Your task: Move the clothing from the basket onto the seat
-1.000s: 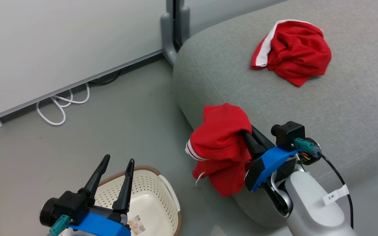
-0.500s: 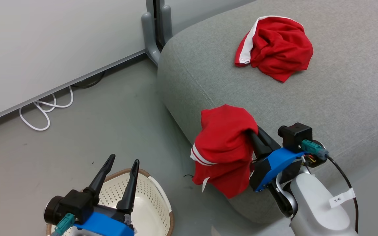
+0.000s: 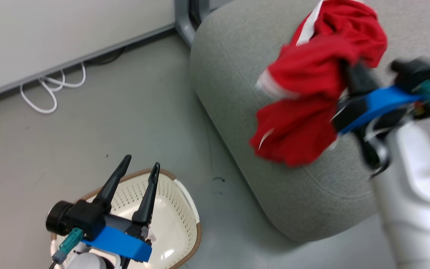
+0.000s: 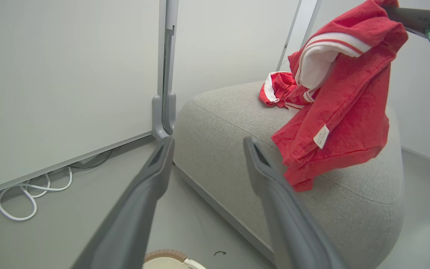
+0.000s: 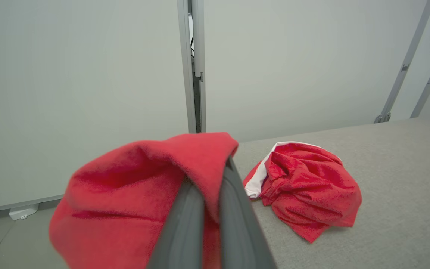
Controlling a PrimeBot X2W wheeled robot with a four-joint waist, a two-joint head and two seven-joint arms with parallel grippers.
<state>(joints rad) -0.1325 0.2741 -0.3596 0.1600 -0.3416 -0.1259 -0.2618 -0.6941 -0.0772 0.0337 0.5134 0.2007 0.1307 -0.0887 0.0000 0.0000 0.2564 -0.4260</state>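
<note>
Seat (image 3: 237,93): grey, fills the right half of the head view, with floor (image 3: 106,123) to its left.

Held garment (image 4: 342,112): red with white stripes, draped over the right end effector (image 5: 209,179), whose fingers are pinched together on the cloth. It hangs above the seat's near corner. The hem may be brushing the cushion, but blur prevents certainty.

Loose garment (image 5: 308,186): red with white trim, crumpled on the seat top.

Basket (image 3: 179,213): on the floor, near the seat but apart from it, below the left end effector (image 3: 142,161), whose fingers are spread wide and hold nothing.

White cable (image 3: 47,97): looped on the floor by the wall.
</note>
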